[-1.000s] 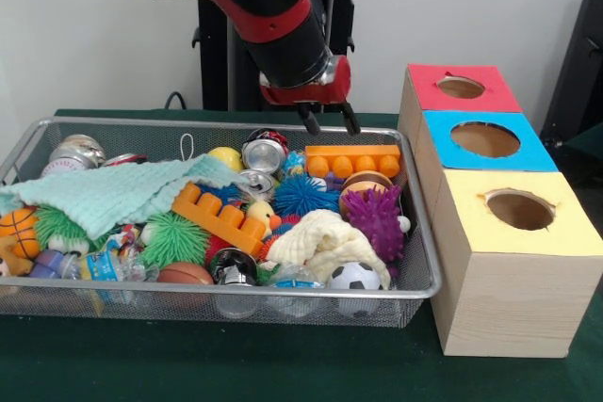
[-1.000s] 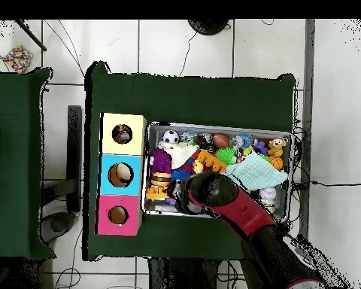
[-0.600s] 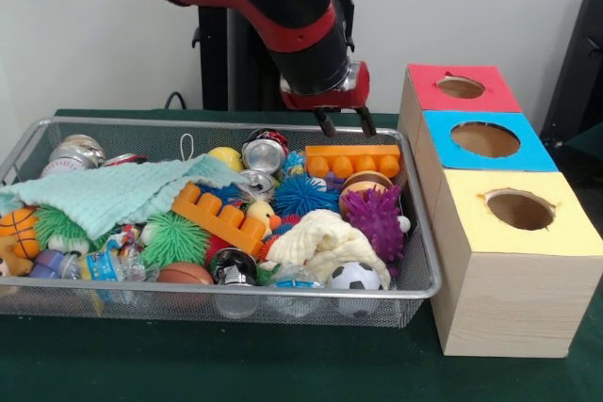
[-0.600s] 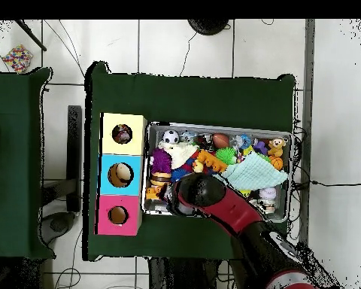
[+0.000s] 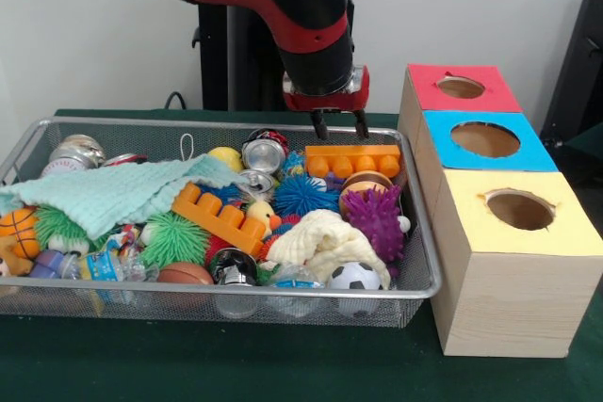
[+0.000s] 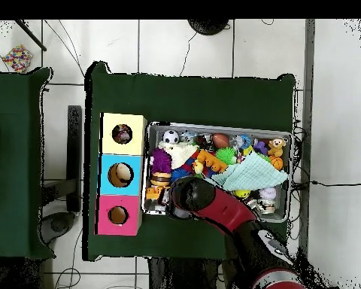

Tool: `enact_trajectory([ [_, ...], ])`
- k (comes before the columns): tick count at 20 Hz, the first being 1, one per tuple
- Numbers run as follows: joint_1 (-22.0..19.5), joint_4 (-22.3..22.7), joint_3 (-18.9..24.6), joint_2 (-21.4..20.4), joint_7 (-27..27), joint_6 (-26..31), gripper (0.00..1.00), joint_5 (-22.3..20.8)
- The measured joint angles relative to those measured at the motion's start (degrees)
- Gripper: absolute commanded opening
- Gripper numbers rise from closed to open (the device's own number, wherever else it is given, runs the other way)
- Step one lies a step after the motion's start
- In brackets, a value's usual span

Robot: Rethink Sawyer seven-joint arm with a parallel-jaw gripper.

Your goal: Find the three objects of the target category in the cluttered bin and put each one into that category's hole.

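Bin (image 5: 415, 275) up front on the tabletop (image 5: 217, 364), stuffed with balls, cloths, cans. Target category unclear; likeliest pick is the orange block (image 5: 352, 159) at the far right end, lying flat just below my hand (image 5: 339, 125). Rigid, light, a bit slick I'd judge; pinch across the short sides. Hand points down at a tilt above it, fingers spread, holding nothing. Boxes (image 5: 490, 143) beside the bin.
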Motion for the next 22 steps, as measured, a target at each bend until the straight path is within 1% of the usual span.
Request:
enact_trajectory([
  [3,-0.1,-0.3,-0.1,0.0,0.0,-1.4,1.00,-1.6],
  [4,-0.2,-0.6,-0.1,0.0,0.0,-2.9,1.00,-3.6],
  [10,-0.8,-0.7,0.2,-0.5,0.0,-4.5,1.00,-7.2],
  [18,-2.3,-0.7,1.2,-0.4,0.0,-4.4,1.00,-8.0],
  [22,-3.9,-0.7,2.6,-0.1,0.0,-4.8,1.00,-8.0],
])
